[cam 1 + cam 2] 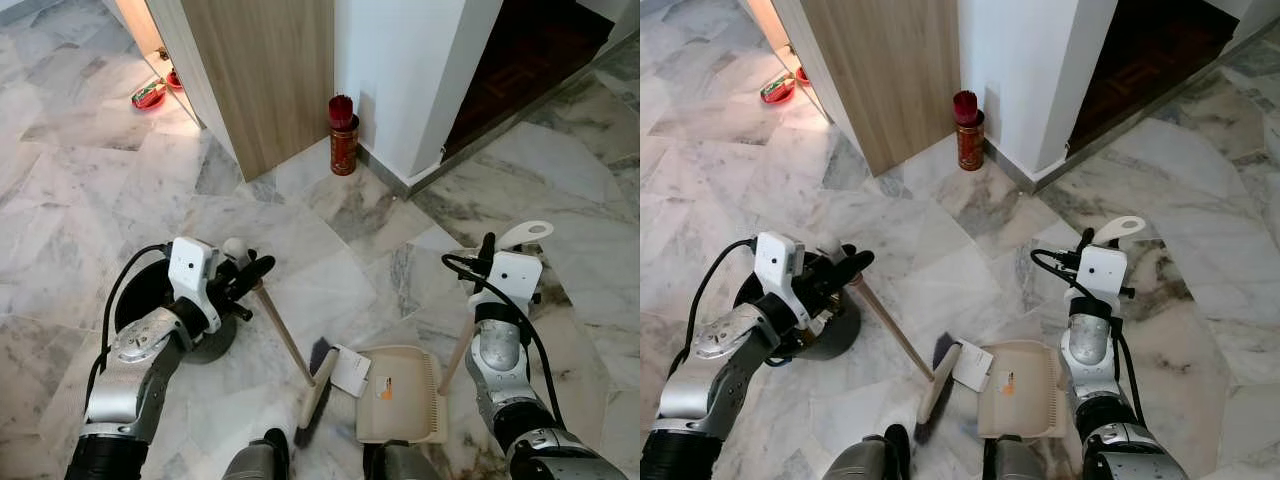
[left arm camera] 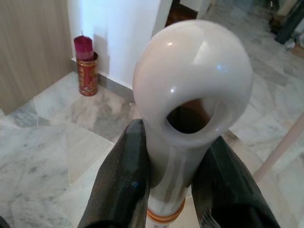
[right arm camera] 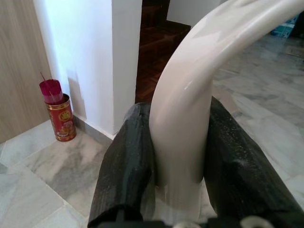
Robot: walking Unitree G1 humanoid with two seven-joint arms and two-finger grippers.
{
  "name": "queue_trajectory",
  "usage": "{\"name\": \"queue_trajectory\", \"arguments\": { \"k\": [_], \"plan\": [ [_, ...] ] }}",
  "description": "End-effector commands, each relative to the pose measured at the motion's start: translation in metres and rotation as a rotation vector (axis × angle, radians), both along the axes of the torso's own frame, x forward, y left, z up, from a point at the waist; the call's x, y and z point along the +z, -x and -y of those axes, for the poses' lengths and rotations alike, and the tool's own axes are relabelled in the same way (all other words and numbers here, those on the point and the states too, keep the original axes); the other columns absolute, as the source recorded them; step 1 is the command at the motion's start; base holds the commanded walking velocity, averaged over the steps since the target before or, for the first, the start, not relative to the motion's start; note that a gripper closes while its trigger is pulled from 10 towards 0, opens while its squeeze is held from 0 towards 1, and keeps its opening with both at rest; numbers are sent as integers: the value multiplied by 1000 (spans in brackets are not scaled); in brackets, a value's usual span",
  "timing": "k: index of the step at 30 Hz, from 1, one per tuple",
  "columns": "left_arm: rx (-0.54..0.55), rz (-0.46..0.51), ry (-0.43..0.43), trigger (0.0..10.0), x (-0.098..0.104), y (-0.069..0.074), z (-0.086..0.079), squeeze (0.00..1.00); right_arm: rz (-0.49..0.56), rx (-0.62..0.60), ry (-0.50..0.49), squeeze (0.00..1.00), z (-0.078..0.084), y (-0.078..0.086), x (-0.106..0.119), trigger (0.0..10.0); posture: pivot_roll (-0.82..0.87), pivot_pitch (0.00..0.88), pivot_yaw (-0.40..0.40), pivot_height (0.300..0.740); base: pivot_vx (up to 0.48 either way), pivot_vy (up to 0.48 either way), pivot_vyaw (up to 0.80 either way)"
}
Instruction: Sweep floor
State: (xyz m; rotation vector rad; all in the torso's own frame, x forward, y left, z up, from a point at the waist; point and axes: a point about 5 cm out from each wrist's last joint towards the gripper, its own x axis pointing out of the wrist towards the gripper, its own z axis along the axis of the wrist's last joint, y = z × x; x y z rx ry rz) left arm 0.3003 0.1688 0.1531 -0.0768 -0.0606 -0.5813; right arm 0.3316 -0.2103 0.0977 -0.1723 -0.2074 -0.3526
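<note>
My left gripper is shut on the top of a broom handle, just under its white looped end. The handle slants down to the dark brush head resting on the marble floor. My right gripper is shut on the long white handle of a beige dustpan. The pan lies flat on the floor, its lip a small gap away from the brush head. A white piece of paper lies at that lip. Both pairs of black fingers press against the handles.
A red tin of incense sticks stands at the foot of a white pillar, beside a wooden panel. A dark doorway opens at the back right. A black round object sits under my left arm. Red bowls lie far left.
</note>
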Motion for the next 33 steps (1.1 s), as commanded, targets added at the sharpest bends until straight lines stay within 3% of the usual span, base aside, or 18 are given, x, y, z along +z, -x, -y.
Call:
{"name": "queue_trajectory", "arguments": {
  "k": [1,5,10,17,33],
  "plan": [
    [-30,-38,96,10000,-3,1,2,0,-82,2,-10,0,-3,6,-17,10000,192,310,53,740,0,0,0],
    [-29,-46,194,10000,7,-1,-3,0,-83,6,-13,0,-4,4,-16,10000,200,305,54,740,0,0,0],
    [-9,-36,241,10000,12,-2,-7,0,-85,5,-11,0,-6,4,-16,10000,200,303,54,740,0,0,0],
    [22,28,159,10000,27,-1,-13,0,-53,-13,0,0,0,2,-9,10000,195,299,55,740,0,0,0],
    [48,44,130,10000,30,-1,-15,0,58,-79,75,0,16,-2,17,10000,188,297,49,740,0,0,0]
  ]
}}
